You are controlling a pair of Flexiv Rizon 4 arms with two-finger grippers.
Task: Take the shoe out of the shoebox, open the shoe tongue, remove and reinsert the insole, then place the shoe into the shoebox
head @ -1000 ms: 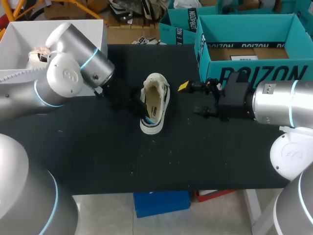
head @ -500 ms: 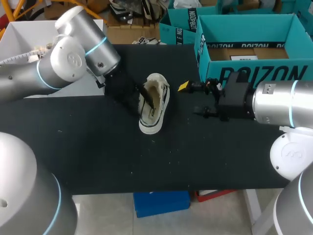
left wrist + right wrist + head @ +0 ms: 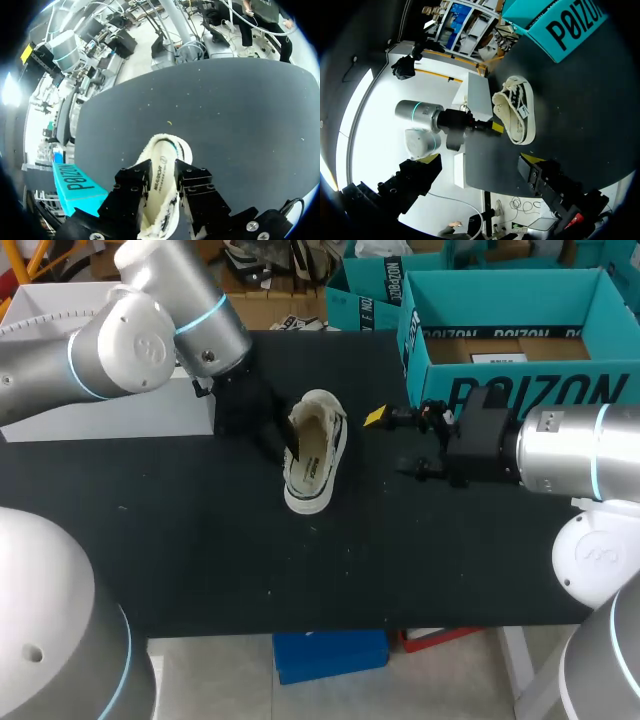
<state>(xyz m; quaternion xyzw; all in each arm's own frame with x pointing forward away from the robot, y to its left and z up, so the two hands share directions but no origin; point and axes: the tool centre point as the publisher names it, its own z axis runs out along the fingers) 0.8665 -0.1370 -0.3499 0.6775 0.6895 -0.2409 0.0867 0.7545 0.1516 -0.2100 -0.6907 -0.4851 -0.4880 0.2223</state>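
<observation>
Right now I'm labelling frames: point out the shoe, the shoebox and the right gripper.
shoe (image 3: 315,455): head view, its open middle.
shoebox (image 3: 520,390): head view, front wall.
right gripper (image 3: 392,445): head view, midway between fingertips.

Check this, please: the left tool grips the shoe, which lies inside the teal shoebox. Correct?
No. The shoe rests on the black table beside the teal shoebox, not inside it, as the head view shows. The left tool does grip it.

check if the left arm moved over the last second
Yes. The left arm swung back toward the white box, covering more of it.
</observation>
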